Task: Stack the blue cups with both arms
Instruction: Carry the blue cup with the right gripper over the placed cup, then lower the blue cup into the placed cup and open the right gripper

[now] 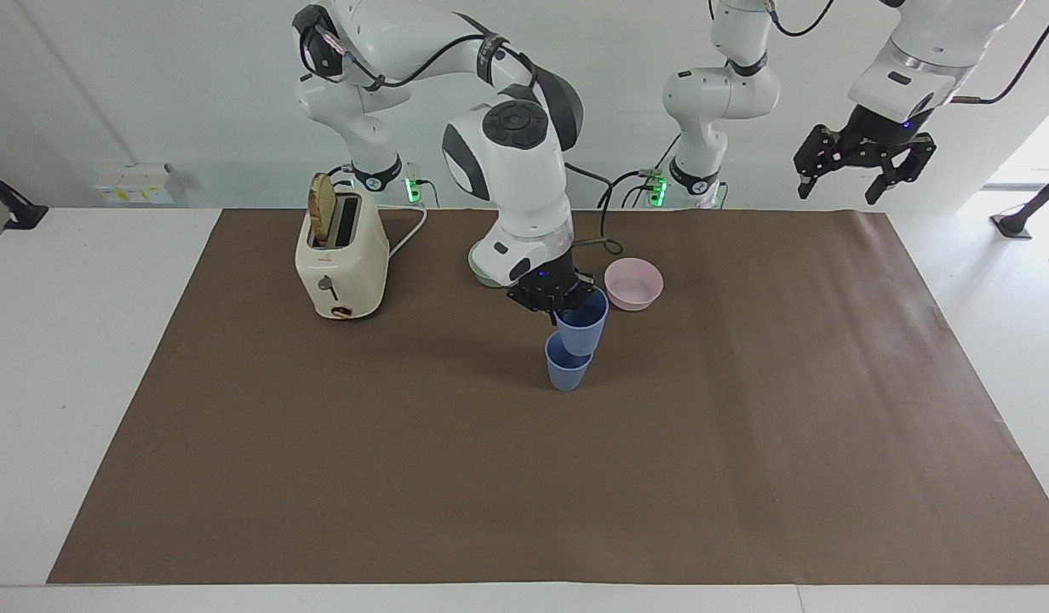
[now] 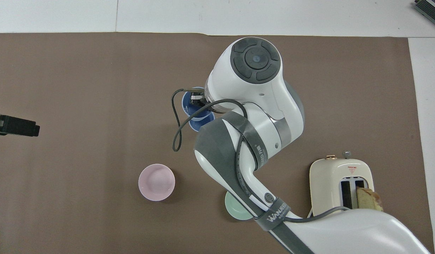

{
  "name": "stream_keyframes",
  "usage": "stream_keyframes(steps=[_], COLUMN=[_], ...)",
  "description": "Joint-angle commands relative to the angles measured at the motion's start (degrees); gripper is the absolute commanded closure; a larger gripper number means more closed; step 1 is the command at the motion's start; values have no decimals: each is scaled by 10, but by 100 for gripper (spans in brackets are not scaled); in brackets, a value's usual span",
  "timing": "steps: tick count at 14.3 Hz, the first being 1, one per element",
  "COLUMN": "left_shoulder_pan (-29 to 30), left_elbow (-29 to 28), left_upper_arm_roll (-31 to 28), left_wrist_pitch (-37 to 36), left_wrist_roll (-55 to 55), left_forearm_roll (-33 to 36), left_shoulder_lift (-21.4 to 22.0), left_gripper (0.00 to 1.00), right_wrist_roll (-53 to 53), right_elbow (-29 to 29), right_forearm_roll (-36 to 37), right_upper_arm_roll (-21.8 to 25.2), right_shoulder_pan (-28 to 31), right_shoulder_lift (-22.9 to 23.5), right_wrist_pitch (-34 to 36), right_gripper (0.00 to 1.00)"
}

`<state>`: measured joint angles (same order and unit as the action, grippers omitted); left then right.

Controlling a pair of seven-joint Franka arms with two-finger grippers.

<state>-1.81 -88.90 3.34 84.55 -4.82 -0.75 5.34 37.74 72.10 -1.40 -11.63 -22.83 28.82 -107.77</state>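
One blue cup (image 1: 567, 371) (image 2: 198, 124) stands upright on the brown mat near the table's middle. The second blue cup (image 1: 583, 324) (image 2: 188, 103) hangs slightly tilted right over it, its base at the standing cup's mouth. Whether the two touch I cannot tell. My right gripper (image 1: 565, 310) (image 2: 196, 101) is shut on the raised cup's rim, one finger inside the cup. The right arm hides much of both cups in the overhead view. My left gripper (image 1: 856, 177) (image 2: 15, 125) waits open and high over the left arm's end of the table.
A pink bowl (image 1: 633, 283) (image 2: 156, 182) sits nearer to the robots than the cups. A mint-green bowl (image 1: 480, 272) (image 2: 234, 212) beside it is mostly hidden by the right arm. A cream toaster (image 1: 341, 260) (image 2: 340, 176) holding toast stands toward the right arm's end.
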Motion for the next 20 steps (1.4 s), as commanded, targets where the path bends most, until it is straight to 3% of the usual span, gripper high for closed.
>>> stream_keyframes(steps=[1, 20], left_shoulder_pan=[11, 10], left_elbow=[-4, -4], left_upper_arm_roll=[4, 4], left_wrist_pitch=[-9, -9], left_wrist_roll=[-5, -5], left_forearm_roll=[-6, -6], left_shoulder_lift=[9, 9], left_gripper=[0, 0], right_wrist_roll=[8, 1], right_elbow=[-8, 17], right_forearm_roll=[5, 24], right_upper_arm_roll=[-2, -2], right_shoulder_pan=[4, 13], right_shoulder_lift=[13, 20], right_wrist_pitch=[7, -7], right_gripper=[100, 100])
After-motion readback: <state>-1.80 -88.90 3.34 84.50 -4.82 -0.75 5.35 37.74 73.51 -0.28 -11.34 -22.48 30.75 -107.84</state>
